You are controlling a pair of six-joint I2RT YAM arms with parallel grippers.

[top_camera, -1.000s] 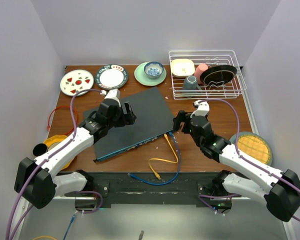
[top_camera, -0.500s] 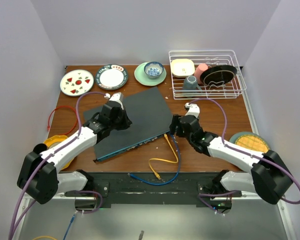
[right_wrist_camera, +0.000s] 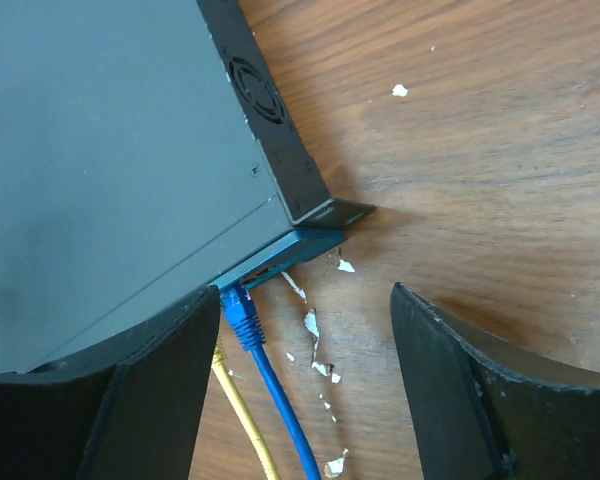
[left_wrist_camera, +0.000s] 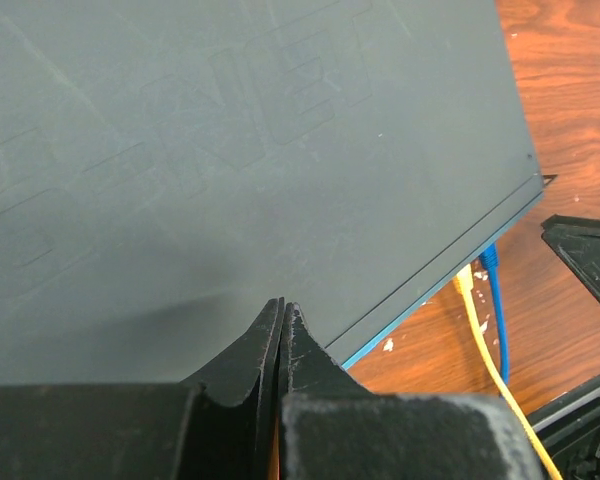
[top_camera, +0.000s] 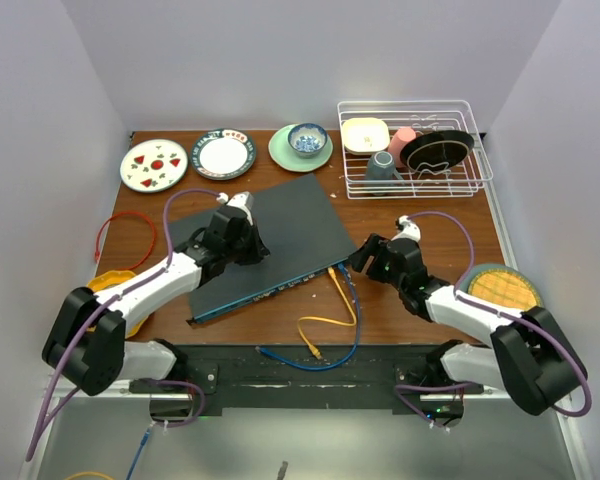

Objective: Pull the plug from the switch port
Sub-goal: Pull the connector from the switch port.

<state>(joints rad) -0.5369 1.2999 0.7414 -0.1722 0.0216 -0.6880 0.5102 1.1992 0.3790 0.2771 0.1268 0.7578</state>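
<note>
The switch (top_camera: 280, 235) is a broad matte-black box lying slantwise mid-table, its bluish port edge (right_wrist_camera: 280, 255) facing the near side. A blue plug (right_wrist_camera: 238, 312) sits in a port at that edge's right end, with a yellow cable (right_wrist_camera: 240, 410) beside it. My right gripper (right_wrist_camera: 305, 295) is open at that corner (top_camera: 362, 258). The blue plug lies between its fingers, close to the left finger (right_wrist_camera: 150, 390) and apart from the right one. My left gripper (left_wrist_camera: 282, 305) is shut on nothing, its tips low over the switch's top (left_wrist_camera: 230, 150), seen from above (top_camera: 250, 243).
The blue cable (top_camera: 352, 325) and yellow cable (top_camera: 330, 320) loop toward the table's near edge. A dish rack (top_camera: 412, 150) stands at the back right, and three plates (top_camera: 153, 163) line the back left. A red cable (top_camera: 105, 235) lies at the left, a waffle-patterned plate (top_camera: 505, 288) at the right.
My left gripper has shut and settled over the switch's top. My right arm has dropped lower by the switch's right corner, and its jaws have narrowed a little.
</note>
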